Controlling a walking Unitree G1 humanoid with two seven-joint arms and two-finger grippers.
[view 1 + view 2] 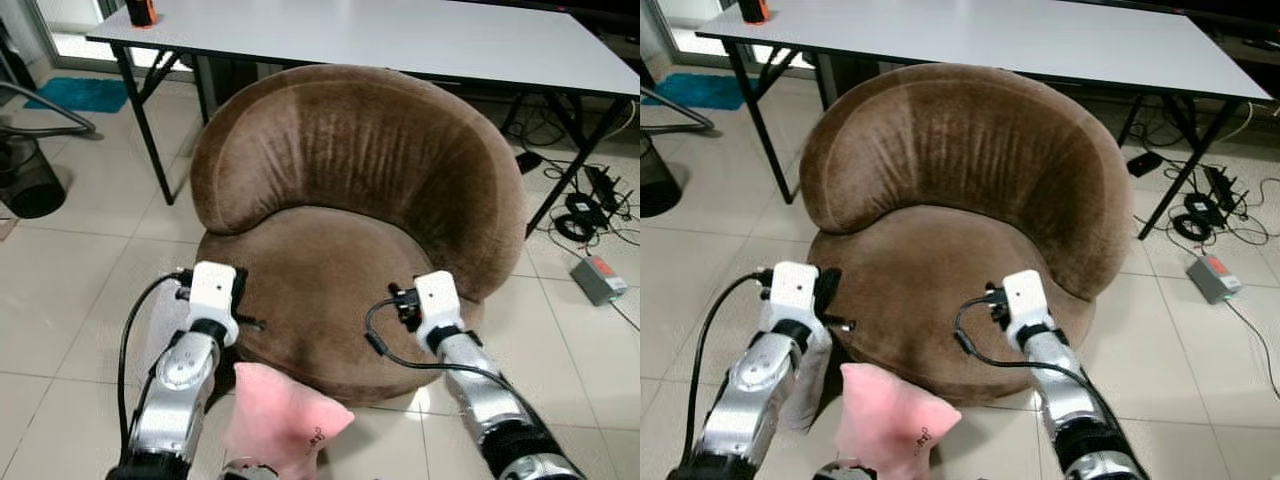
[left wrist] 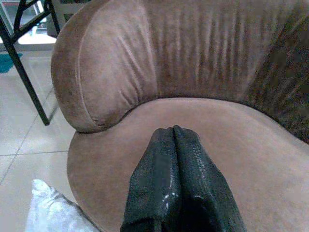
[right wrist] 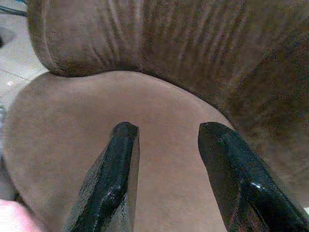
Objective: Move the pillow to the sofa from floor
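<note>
Left gripper (image 2: 174, 133), fingers pressed together, and right gripper (image 3: 166, 130), fingers apart, both hang over the round brown velvet sofa (image 1: 350, 190). Low in the frame, the soft pink fabric pillow (image 1: 280, 420) lies on the tiled floor (image 1: 60, 300); probably light and squashy, best pinched at a corner.

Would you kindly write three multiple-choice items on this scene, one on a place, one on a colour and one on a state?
1. Where is the pillow?
A. on the sofa seat
B. low in front of the sofa, between the arms
C. on the table

2. What colour is the pillow?
A. pink
B. green
C. black

3. How do the grippers stand?
A. both open
B. both shut
C. left gripper shut, right gripper open

Key: 1 B, the head views show it below the seat's front edge. 2 A, it is plainly pink. 3 C, the left fingers are pressed together and the right ones stand apart.
</note>
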